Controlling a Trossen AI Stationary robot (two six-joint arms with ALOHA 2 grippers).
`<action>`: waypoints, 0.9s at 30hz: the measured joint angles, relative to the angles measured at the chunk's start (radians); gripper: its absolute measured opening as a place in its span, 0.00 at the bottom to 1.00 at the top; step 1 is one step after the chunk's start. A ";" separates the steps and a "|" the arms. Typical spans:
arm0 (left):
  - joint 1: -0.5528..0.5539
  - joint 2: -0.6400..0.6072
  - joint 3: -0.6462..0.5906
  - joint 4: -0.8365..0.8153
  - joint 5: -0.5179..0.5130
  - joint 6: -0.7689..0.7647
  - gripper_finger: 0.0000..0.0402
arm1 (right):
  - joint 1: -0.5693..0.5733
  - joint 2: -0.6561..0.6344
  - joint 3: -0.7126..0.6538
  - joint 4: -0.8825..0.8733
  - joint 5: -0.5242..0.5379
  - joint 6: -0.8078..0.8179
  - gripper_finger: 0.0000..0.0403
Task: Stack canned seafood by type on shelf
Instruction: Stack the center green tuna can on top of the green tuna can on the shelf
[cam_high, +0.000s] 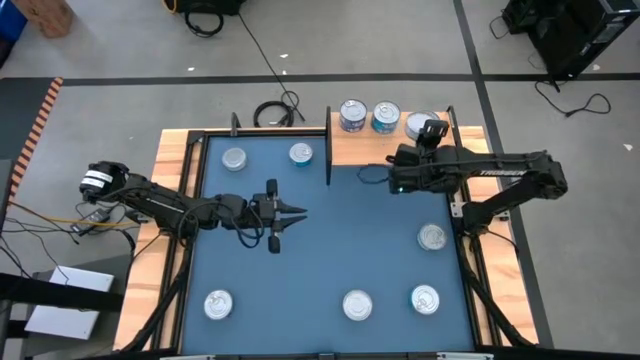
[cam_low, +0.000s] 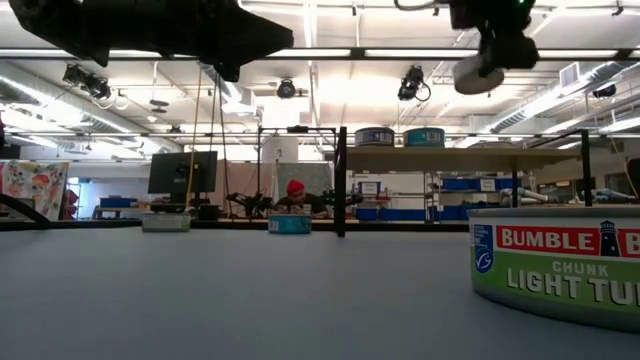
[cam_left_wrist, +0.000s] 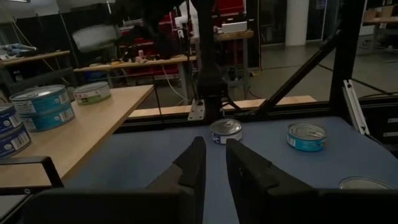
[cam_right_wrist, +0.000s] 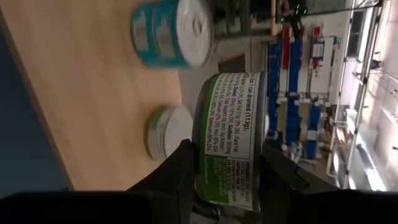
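Note:
The shelf (cam_high: 470, 148) is a wooden board with black posts at the far right. On it stand two stacks of blue tins (cam_high: 352, 115) (cam_high: 385, 117) and one green-labelled tin (cam_right_wrist: 166, 134). My right gripper (cam_high: 430, 130) hangs above the shelf, shut on another green-labelled tin (cam_right_wrist: 230, 130), which the low view shows high in the air (cam_low: 478, 72). My left gripper (cam_high: 290, 215) is held level over the blue mat's middle. Its fingers (cam_left_wrist: 198, 163) stand a narrow gap apart with nothing between them. My right gripper pinches the tin between its two fingers, one on each flat face, near the rim. The label wall (cam_right_wrist: 225, 171) shows between them. The fingers come from the near side, slanting down. The tin is lifted clear above the shelf, slightly tilted.
Several loose tins lie on the blue mat (cam_high: 330, 260): two at the far left (cam_high: 234, 158) (cam_high: 301, 153), one at the right (cam_high: 432, 237) and three along the near edge (cam_high: 218, 304) (cam_high: 357, 304) (cam_high: 425, 299). A black post (cam_high: 329, 150) marks the shelf's left end.

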 joint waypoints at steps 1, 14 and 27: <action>0.000 0.000 0.000 0.000 0.000 0.000 0.16 | -0.015 -0.007 -0.020 0.016 -0.001 -0.022 0.32; 0.000 0.000 0.000 0.000 0.000 -0.005 0.16 | -0.241 -0.073 -0.202 0.280 -0.042 -0.228 0.32; 0.000 0.000 0.000 0.000 -0.001 -0.003 0.16 | -0.376 -0.072 -0.208 0.436 -0.118 -0.361 0.32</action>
